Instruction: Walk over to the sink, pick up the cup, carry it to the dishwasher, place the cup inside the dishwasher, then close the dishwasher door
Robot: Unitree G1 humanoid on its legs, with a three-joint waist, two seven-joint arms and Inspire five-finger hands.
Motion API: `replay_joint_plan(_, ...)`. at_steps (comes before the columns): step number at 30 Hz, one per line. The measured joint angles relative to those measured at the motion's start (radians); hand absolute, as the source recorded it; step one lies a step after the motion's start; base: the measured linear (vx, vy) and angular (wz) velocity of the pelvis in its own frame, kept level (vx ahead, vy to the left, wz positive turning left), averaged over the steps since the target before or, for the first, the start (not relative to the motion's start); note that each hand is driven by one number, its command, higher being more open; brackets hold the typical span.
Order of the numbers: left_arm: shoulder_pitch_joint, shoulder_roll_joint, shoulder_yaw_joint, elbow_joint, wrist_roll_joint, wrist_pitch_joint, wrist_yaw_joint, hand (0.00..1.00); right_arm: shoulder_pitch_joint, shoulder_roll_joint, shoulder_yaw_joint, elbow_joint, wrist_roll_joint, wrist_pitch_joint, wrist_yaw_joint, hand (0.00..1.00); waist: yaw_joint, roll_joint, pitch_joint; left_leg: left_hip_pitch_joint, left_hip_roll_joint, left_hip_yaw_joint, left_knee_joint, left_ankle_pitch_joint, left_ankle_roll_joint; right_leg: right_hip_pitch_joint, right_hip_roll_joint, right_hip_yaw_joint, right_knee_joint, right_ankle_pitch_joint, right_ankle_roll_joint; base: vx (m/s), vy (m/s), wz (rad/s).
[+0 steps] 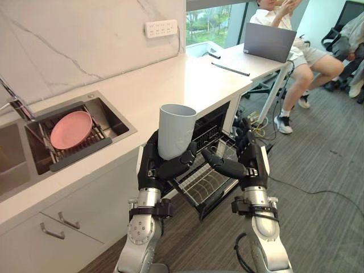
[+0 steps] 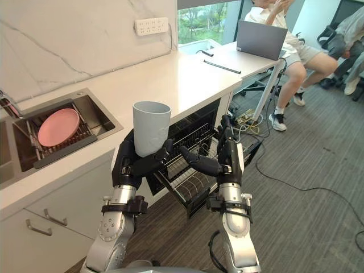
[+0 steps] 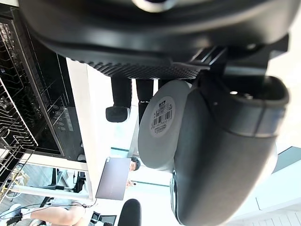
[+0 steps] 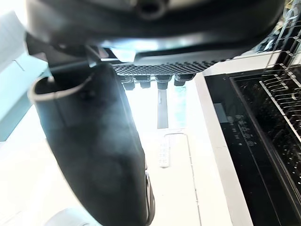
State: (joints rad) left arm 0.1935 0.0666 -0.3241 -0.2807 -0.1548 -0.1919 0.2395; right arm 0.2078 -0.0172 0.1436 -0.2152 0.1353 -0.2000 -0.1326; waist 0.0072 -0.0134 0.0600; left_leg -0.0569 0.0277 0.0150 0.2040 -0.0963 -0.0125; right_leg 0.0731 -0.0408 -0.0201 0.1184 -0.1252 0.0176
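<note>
pale grey-blue cup [image 1: 176, 131] stands upright in the left hand [image 1: 165, 166], whose fingers and thumb curl round its lower half. the cup is held in the air in front of the white counter [image 1: 170, 85] edge, higher than the dishwasher [image 1: 211, 122], which is open under the counter with its wire rack [image 1: 199, 185] pulled out. the right hand [image 1: 248, 162] hovers just beside the cup over the rack, fingers straight and thumb pointing towards the cup, holding nothing. further left, a pink plate [image 1: 71, 129] lies on a rack in the sink [image 1: 116, 122]. at the counter's far end a person [image 1: 310, 54] sits behind a grey laptop [image 1: 268, 41].
</note>
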Motion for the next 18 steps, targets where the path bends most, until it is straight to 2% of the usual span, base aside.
replay_joint_plan(4, -0.003, 0.001, 0.000, -0.007, 0.020, 0.000, 0.001, 0.00, -0.001, 0.004, 0.010, -0.003, 0.004, 0.000, 0.027, 1.00, 0.003, -0.003, -0.004, 0.046, -0.028, 0.023, -0.059, 0.011, 0.017, 0.011, -0.029, 0.022, -0.003, -0.008, 0.015, 0.08, 0.096, -0.14)
replay_joint_plan(11, -0.018, 0.011, 0.018, -0.010, 0.042, 0.000, 0.009, 0.00, -0.001, -0.001, 0.019, 0.000, 0.046, 0.000, 0.058, 1.00, -0.001, -0.011, -0.013, 0.076, -0.029, 0.035, -0.104, 0.028, 0.018, 0.015, -0.029, 0.041, -0.016, -0.004, 0.020, 0.01, 0.000, -0.07)
replay_joint_plan(18, -0.032, 0.013, 0.095, 0.007, 0.079, 0.000, 0.045, 0.00, -0.004, -0.023, 0.018, 0.017, 0.118, 0.000, 0.080, 1.00, -0.011, -0.011, -0.014, 0.091, -0.027, 0.056, -0.144, 0.053, 0.021, 0.014, -0.021, 0.058, -0.041, 0.023, 0.030, -0.05, -0.009, -0.09)
